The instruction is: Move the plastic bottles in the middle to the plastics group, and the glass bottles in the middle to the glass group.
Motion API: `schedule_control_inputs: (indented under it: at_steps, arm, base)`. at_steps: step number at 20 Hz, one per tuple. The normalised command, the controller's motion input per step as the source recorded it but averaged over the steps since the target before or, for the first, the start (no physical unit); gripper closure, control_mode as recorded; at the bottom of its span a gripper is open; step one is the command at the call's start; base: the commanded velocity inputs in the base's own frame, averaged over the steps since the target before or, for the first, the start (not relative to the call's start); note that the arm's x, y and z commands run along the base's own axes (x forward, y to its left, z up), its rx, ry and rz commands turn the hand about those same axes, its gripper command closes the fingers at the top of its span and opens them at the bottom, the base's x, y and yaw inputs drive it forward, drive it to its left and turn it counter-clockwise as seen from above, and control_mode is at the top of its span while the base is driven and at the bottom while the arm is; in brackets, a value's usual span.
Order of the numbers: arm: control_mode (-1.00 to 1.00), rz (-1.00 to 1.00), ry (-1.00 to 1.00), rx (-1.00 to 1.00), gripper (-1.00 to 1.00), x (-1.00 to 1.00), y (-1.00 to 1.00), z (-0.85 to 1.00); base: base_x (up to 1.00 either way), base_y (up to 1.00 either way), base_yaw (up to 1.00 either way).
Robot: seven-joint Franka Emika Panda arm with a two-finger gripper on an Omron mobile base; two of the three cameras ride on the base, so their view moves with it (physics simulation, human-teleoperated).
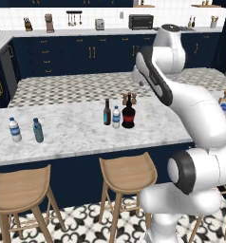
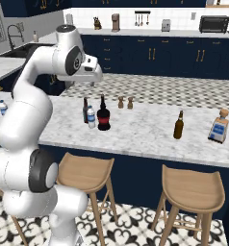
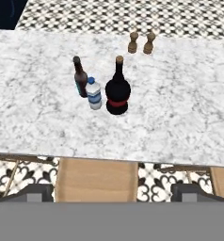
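Three bottles stand close together mid-counter: a slim dark brown glass bottle [image 3: 80, 77] [image 1: 107, 112], a small clear plastic bottle [image 3: 93, 93] [image 1: 116, 117] with a blue band, and a fat black glass bottle [image 3: 117, 89] [image 1: 128, 114] with a red label. The plastics group stands far left: a clear bottle [image 1: 14, 129] and a teal one [image 1: 38, 130]. The glass group stands right: an amber bottle [image 2: 178, 125] and a square flask [image 2: 219, 126]. My gripper [image 3: 113, 192] hangs open and holds nothing, high above the counter's front edge and well short of the middle bottles.
Two small brown shakers [image 3: 132, 41] [image 3: 150, 42] stand behind the middle bottles. Wooden stools [image 1: 127, 173] [image 2: 193, 187] line the front of the marble counter [image 3: 189, 108]. Bare marble lies between the middle cluster and each group.
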Motion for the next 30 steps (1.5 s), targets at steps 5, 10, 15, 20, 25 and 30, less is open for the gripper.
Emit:
schedule_control_inputs:
  at_steps: [5, 10, 15, 20, 25, 30]
  arm:
    - [-1.0, 0.0, 0.01, 0.0, -1.0, 0.89, 0.0, -0.46]
    - [-1.0, 0.0, 0.0, 0.0, -1.0, 1.0, 0.0, -0.57]
    - [-1.0, 0.0, 0.0, 0.0, -1.0, 0.88, 0.0, -0.56]
    - [-1.0, 0.0, 0.0, 0.0, -1.0, 0.2, 0.0, -0.29]
    - [-1.0, 0.0, 0.0, 0.0, -1.0, 0.0, 0.0, -0.19]
    - [-1.0, 0.0, 0.0, 0.0, -1.0, 0.03, 0.01, -0.38]
  base:
    - [0.0, 0.0, 0.0]
    - [0.0, 0.0, 0.0]
    - [0.0, 0.0, 0.0]
    - [0.0, 0.0, 0.0]
    - [0.0, 0.0, 0.0]
    - [0.0, 0.0, 0.0]
